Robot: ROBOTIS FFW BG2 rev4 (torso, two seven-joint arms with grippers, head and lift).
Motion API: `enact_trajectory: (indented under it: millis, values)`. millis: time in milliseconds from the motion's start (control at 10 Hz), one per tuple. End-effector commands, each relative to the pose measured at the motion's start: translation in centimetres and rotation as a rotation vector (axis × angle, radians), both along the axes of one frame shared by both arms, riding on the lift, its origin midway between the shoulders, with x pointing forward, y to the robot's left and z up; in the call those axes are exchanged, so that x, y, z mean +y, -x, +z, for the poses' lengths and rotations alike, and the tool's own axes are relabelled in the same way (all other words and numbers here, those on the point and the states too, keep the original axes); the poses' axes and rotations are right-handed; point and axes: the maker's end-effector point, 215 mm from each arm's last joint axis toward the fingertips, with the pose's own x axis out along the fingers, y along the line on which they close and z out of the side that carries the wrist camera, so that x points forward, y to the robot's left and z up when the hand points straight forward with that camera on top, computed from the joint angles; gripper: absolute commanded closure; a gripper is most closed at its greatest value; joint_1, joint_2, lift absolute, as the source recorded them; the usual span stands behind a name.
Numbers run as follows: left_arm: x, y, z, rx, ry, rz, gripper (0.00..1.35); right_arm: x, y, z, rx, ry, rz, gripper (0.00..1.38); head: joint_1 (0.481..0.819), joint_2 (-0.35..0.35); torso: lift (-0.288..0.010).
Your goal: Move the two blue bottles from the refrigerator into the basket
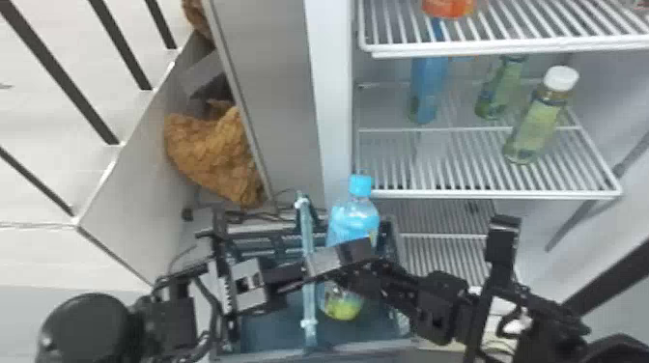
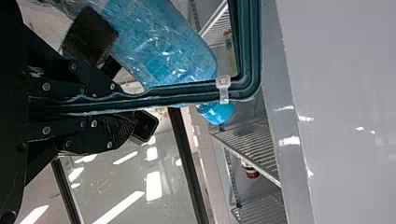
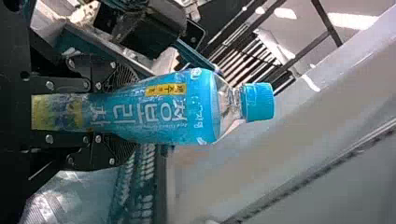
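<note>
Head view: the right tool point(image 1: 333, 263) grips the blue bottle point(image 1: 355, 222) nearly upright, basket point(image 1: 289, 351) seemingly beneath that tool — basket handle point(image 1: 307, 231) just beside, pinched in the left tool point(image 2: 116, 102).

2 blue btls point(image 1: 353, 219), 2 green btls point(image 1: 535, 125)

Blue bottle point(image 3: 173, 109), gripped between black fingers point(image 3: 122, 78)

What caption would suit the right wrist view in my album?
A robot's right gripper clasps a blue-labelled plastic bottle around its lower part, below the blue cap.
</note>
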Motion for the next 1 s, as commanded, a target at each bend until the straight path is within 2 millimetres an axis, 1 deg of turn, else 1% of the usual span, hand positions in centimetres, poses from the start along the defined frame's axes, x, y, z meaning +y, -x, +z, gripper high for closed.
enact_trajectory:
  millis: [0, 100, 200, 300, 500, 600, 700, 900]
  values:
    - [0.0, 0.0, 0.0, 0.000, 0.000, 0.000, 1.20, 0.2, 0.4, -0.3, 0.020, -0.001, 0.009, 0.43, 0.695, 0.114, -0.220]
    - [0.0, -0.1, 0.1, -0.002, 0.000, 0.000, 1.20, 0.1, 0.3, -0.4, 0.022, -0.002, 0.007, 0.10, 0.695, 0.118, -0.220]
    - [0.0, -0.1, 0.1, -0.002, 0.000, 0.000, 1.20, -0.2, 0.2, -0.4, 0.021, -0.002, 0.002, 0.07, 0.695, 0.119, -0.220]
    - [0.0, -0.1, 0.1, -0.002, 0.000, 0.000, 1.20, -0.4, 0.0, -0.3, 0.020, -0.003, -0.004, 0.14, 0.695, 0.117, -0.220]
    - [0.0, -0.1, 0.1, -0.002, 0.000, 0.000, 1.20, -1.6, -0.4, -0.2, 0.017, -0.001, -0.032, 0.17, 0.695, 0.106, -0.220]
    - [0.0, -0.1, 0.1, -0.002, 0.000, 0.000, 1.20, -2.8, -1.1, 0.1, 0.001, 0.010, -0.060, 0.17, 0.695, 0.100, -0.220]
    - [0.0, -0.1, 0.1, -0.003, 0.003, -0.001, 1.20, -4.5, -2.2, 1.0, -0.037, 0.009, -0.109, 0.17, 0.695, 0.084, -0.220]
    - [0.1, 0.0, -0.2, 0.005, 0.000, 0.002, 1.20, -7.5, -4.1, 2.8, -0.103, 0.019, -0.185, 0.17, 0.695, 0.027, -0.220]
